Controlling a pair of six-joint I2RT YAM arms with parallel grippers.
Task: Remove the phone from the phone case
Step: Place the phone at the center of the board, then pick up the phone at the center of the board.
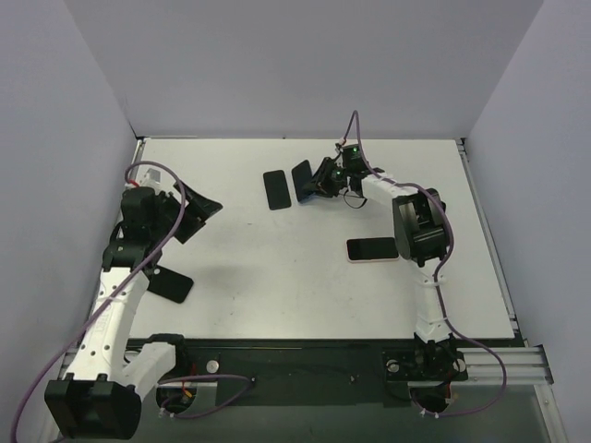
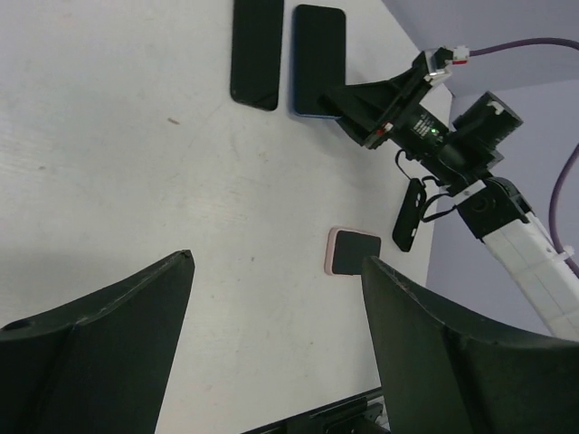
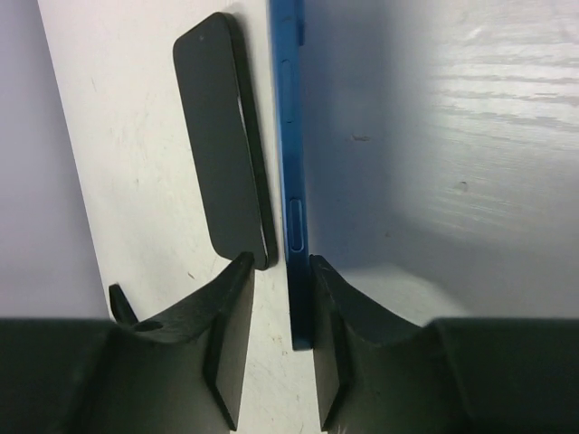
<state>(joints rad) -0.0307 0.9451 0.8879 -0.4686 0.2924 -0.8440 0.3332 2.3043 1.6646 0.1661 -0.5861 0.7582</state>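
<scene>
Blue phone (image 3: 291,163) on edge, black phone (image 3: 222,136) beside

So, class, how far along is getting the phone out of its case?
It looks mostly done: the blue phone stands on its edge, apart from what looks like another phone, a black one, lying flat beside it. In hand: the right pincer straddles the phone, with a sliver of gap showing. Remaining: probably laying it down and backing away. The left pincer hangs open and empty.
</scene>
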